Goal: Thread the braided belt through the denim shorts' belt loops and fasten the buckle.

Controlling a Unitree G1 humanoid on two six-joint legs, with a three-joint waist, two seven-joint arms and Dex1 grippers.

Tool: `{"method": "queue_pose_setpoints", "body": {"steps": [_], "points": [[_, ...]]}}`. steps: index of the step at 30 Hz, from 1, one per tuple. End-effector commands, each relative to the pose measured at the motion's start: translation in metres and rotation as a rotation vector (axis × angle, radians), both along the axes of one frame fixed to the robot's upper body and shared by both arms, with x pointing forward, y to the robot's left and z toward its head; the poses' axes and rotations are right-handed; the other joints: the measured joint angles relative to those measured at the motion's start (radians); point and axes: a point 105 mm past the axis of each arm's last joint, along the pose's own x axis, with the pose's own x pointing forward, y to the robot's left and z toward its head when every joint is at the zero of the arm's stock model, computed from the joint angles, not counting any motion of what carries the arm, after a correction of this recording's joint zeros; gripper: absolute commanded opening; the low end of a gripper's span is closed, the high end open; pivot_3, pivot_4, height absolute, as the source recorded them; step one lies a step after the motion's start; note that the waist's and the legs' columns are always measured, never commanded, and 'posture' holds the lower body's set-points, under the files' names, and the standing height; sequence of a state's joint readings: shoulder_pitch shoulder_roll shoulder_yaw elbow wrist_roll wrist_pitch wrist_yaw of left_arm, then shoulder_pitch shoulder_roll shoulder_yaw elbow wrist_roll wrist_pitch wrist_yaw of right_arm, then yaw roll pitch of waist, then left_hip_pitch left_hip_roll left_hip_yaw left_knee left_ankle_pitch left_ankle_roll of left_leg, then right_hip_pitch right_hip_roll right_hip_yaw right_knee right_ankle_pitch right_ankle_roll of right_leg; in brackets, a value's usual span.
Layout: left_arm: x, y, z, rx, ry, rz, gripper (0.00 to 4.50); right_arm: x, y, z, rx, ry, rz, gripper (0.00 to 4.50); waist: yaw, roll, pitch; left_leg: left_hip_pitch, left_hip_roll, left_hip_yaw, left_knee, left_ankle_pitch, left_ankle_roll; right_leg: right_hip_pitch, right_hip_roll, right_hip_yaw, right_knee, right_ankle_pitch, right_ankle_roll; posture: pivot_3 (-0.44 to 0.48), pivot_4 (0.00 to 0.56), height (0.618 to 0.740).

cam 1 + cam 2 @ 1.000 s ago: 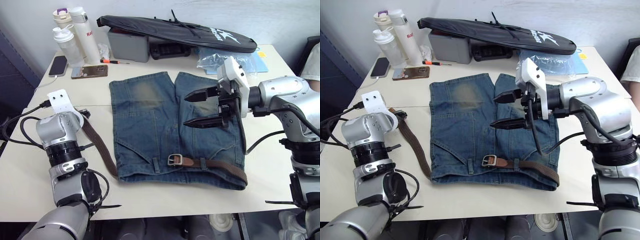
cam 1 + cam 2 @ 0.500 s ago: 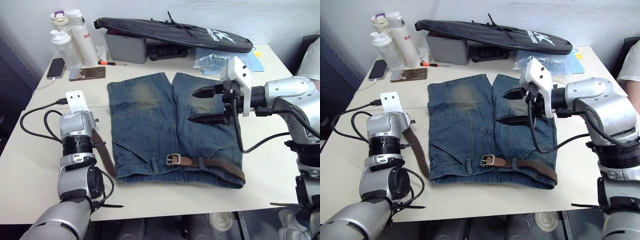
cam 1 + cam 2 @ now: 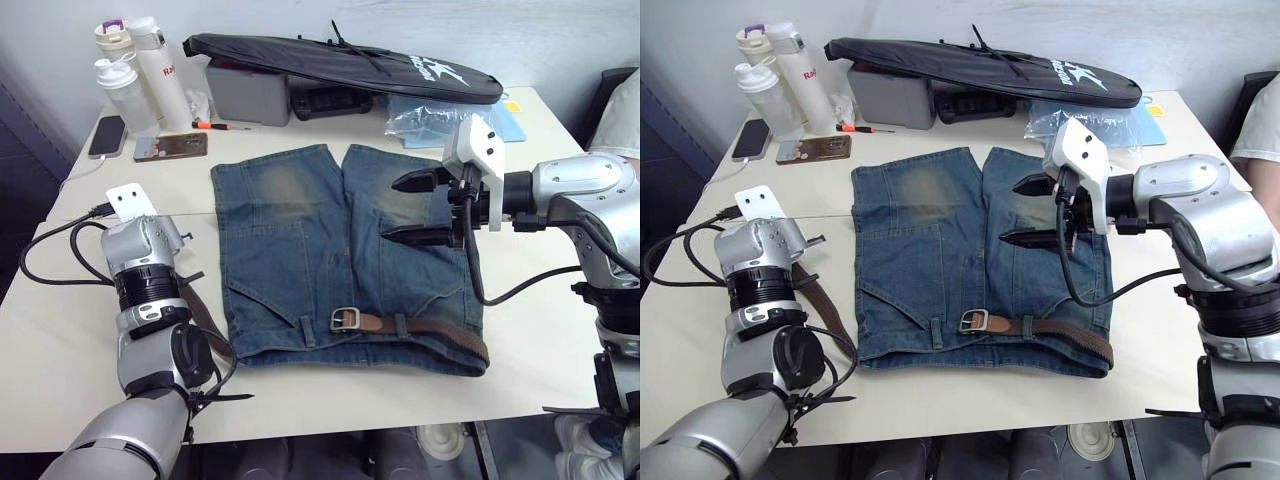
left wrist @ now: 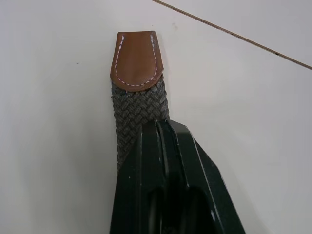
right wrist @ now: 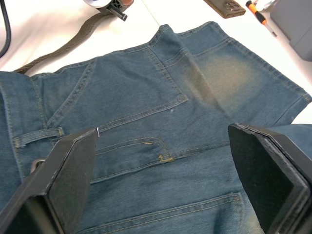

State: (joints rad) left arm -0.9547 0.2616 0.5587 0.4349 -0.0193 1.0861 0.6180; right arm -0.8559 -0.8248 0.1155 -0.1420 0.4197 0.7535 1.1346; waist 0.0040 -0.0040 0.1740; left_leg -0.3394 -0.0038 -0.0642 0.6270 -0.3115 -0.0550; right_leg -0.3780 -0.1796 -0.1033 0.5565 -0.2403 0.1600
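On the tabletop [image 3: 60, 330], denim shorts [image 3: 340, 250] spread flat, waistband nearest. Braided belt [image 3: 420, 325] run along that waistband through the belt loops [image 3: 402, 325], buckle [image 3: 346, 319] near the middle, then curling off the left edge toward the left gripper [image 4: 161, 131]. Fingers there closed on the woven strap just behind its tan leather tip. Right gripper [image 3: 425, 208] hovering over the shorts, fingers wide apart, holding nothing. Likely light, limp and floppy, grippy weave; best gripped close to the stiffer leather tip for feeding.
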Motion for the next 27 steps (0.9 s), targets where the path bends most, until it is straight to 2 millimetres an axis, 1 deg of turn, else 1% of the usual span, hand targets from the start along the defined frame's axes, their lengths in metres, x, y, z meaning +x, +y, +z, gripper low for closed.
{"method": "queue_pose_setpoints", "body": {"steps": [1, 4, 6, 7, 8, 10, 14, 16, 17, 18, 20, 21, 22, 24, 27], "points": [[0.006, -0.005, 0.039, 0.067, -0.126, -0.027, 0.03, 0.001, 0.003, 0.008, -0.005, -0.051, 0.018, 4.50, 0.003, -0.001, 0.000, 0.000, 0.000, 0.000, 0.000, 0.000, 0.000, 0.000, 0.000, 0.000, 0.000, 0.000, 0.000, 0.000, 0.150, 0.740], [0.015, -0.025, 0.064, 0.122, -0.239, -0.162, 0.03, 0.002, 0.005, 0.005, -0.006, -0.053, 0.021, 4.50, 0.009, -0.001, 0.000, 0.000, 0.000, 0.000, 0.000, 0.000, 0.000, 0.000, 0.000, 0.000, 0.000, 0.000, 0.000, 0.000, 0.150, 0.740], [0.020, -0.041, 0.085, 0.195, -0.357, -0.300, 0.03, 0.003, 0.005, 0.004, -0.006, -0.053, 0.022, 4.50, 0.014, -0.001, 0.000, -0.001, 0.000, 0.000, 0.000, 0.000, 0.000, 0.000, 0.000, 0.000, 0.000, 0.000, 0.000, 0.000, 0.150, 0.740], [0.020, -0.046, 0.092, 0.254, -0.377, -0.356, 0.03, 0.003, 0.005, 0.003, -0.007, -0.053, 0.022, 4.50, 0.016, -0.001, 0.000, -0.001, 0.000, 0.000, 0.000, 0.000, -0.001, 0.000, 0.000, 0.000, -0.001, 0.000, 0.000, 0.000, 0.150, 0.740], [0.019, -0.049, 0.094, 0.305, -0.369, -0.392, 0.03, 0.003, 0.005, 0.002, -0.009, -0.052, 0.021, 4.50, 0.017, -0.001, 0.000, -0.001, 0.000, 0.000, 0.001, 0.000, -0.001, 0.000, 0.000, 0.000, -0.001, 0.000, 0.000, 0.000, 0.150, 0.740], [0.016, -0.049, 0.090, 0.324, -0.342, -0.415, 0.03, 0.004, 0.005, 0.001, -0.013, -0.051, 0.021, 4.50, 0.016, 0.000, 0.000, 0.000, 0.000, 0.001, 0.000, 0.000, -0.001, 0.000, 0.000, 0.000, -0.001, 0.000, 0.000, 0.000, 0.150, 0.740], [-0.003, -0.029, 0.053, 0.165, -0.176, -0.264, 0.03, 0.004, 0.005, -0.002, -0.016, -0.048, 0.019, 4.50, 0.016, 0.000, 0.000, -0.001, 0.000, 0.001, 0.000, 0.000, 0.000, 0.000, 0.000, 0.000, -0.001, 0.000, 0.000, 0.000, 0.150, 0.740], [-0.013, -0.025, 0.038, 0.107, -0.102, -0.189, 0.71, 0.005, 0.005, -0.004, -0.019, -0.047, 0.018, 4.50, 0.017, 0.000, 0.001, -0.001, 0.000, 0.001, 0.000, 0.000, 0.000, 0.000, 0.000, 0.000, -0.001, 0.000, 0.000, 0.000, 0.150, 0.740], [-0.017, -0.025, 0.035, 0.086, -0.082, -0.162, 0.87, 0.005, 0.006, -0.005, -0.021, -0.047, 0.018, 4.50, 0.017, -0.001, 0.001, -0.001, 0.000, 0.001, 0.001, 0.000, 0.000, 0.000, 0.000, 0.000, -0.001, 0.000, 0.000, 0.000, 0.150, 0.740], [-0.021, -0.026, 0.033, 0.075, -0.062, -0.137, 1.29, 0.005, 0.006, -0.005, -0.022, -0.046, 0.018, 4.50, 0.018, -0.001, 0.001, -0.001, 0.000, 0.001, 0.001, 0.000, 0.000, 0.000, 0.000, 0.000, -0.001, 0.000, 0.000, 0.000, 0.150, 0.740], [-0.028, -0.027, 0.025, 0.060, -0.007, -0.081, 1.94, 0.005, 0.007, -0.006, -0.023, -0.046, 0.020, 4.50, 0.018, -0.001, 0.001, -0.001, 0.000, 0.001, 0.001, -0.001, 0.000, 0.000, 0.000, 0.000, -0.001, 0.000, 0.000, 0.000, 0.150, 0.740], [-0.030, -0.028, 0.021, 0.059, 0.015, -0.079, 2.41, 0.005, 0.007, -0.006, -0.025, -0.047, 0.021, 4.50, 0.019, -0.001, 0.001, -0.001, 0.000, 0.001, 0.001, -0.001, 0.000, 0.000, 0.000, 0.000, -0.001, 0.000, 0.000, 0.000, 0.150, 0.740], [-0.031, -0.030, 0.018, 0.059, 0.027, -0.081, 2.41, 0.006, 0.007, -0.006, -0.026, -0.048, 0.021, 4.50, 0.021, -0.001, 0.001, -0.001, 0.000, 0.001, 0.001, -0.001, 0.000, 0.000, 0.000, 0.000, -0.001, 0.000, 0.000, 0.000, 0.150, 0.740], [-0.037, -0.030, 0.007, 0.063, 0.096, -0.066, 2.41, 0.006, 0.008, -0.007, -0.032, -0.051, 0.020, 4.50, 0.022, -0.001, 0.001, -0.001, 0.000, 0.001, 0.001, -0.001, 0.000, 0.000, 0.000, 0.000, -0.001, 0.000, 0.000, 0.000, 0.150, 0.740], [-0.047, -0.024, -0.003, 0.080, 0.171, -0.020, 2.41, 0.007, 0.007, -0.009, -0.042, -0.053, 0.017, 4.50, 0.020, -0.001, 0.001, -0.001, 0.000, 0.001, 0.001, -0.001, 0.000, 0.000, 0.000, 0.000, -0.001, 0.000, 0.000, 0.000, 0.150, 0.740]]}}
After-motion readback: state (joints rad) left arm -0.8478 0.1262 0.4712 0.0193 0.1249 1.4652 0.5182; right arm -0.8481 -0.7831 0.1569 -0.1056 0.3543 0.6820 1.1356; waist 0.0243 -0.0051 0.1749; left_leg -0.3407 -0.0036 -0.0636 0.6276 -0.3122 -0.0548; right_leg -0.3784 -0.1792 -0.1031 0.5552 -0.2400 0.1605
